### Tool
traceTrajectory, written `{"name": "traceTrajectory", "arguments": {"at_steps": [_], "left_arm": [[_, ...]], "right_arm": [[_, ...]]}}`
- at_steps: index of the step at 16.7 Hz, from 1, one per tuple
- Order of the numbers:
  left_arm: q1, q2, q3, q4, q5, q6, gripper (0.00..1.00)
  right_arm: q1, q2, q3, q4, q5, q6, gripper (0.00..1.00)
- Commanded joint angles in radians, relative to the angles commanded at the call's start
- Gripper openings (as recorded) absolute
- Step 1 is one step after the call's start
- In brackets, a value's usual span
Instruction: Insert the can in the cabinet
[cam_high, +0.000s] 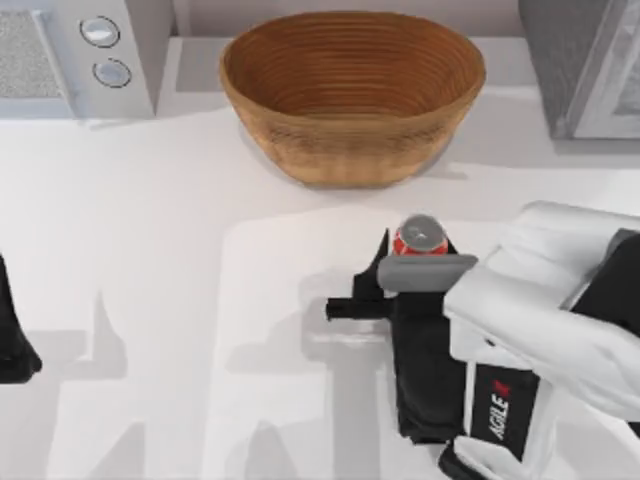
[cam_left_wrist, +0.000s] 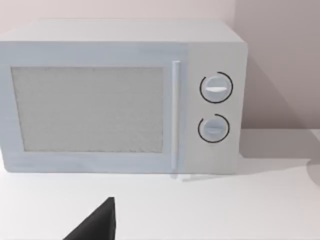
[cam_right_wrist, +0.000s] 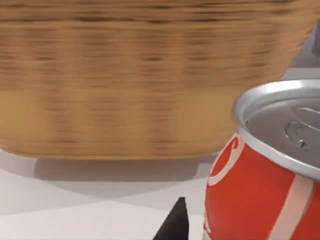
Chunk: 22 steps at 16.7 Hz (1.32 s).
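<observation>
Standing upright on the counter (cam_high: 200, 250), the can (cam_high: 420, 238) right at the right gripper (cam_high: 385, 285); hard to tell if fingers pinch it. Cabinet (cam_high: 585, 65) far right.

Glossy metal can (cam_right_wrist: 260, 190) (woven basket (cam_high: 352, 95))

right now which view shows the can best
The right wrist view: the can is close, showing its silver top and red side. The top view shows its lid beside the right gripper.
</observation>
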Motion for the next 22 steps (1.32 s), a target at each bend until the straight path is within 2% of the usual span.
{"name": "traceTrajectory", "arguments": {"at_steps": [5, 6, 16, 22], "left_arm": [[0.0, 0.0, 0.0, 0.0, 0.0, 0.0, 1.0], [0.0, 0.0, 0.0, 0.0, 0.0, 0.0, 1.0], [0.0, 0.0, 0.0, 0.0, 0.0, 0.0, 1.0], [0.0, 0.0, 0.0, 0.0, 0.0, 0.0, 1.0]], "right_arm": [[0.0, 0.0, 0.0, 0.0, 0.0, 0.0, 0.02], [0.0, 0.0, 0.0, 0.0, 0.0, 0.0, 0.0], [0.003, -0.011, -0.004, -0.013, -0.004, 0.0, 0.0], [-0.003, -0.205, -0.017, -0.195, -0.003, 0.006, 0.0]]}}
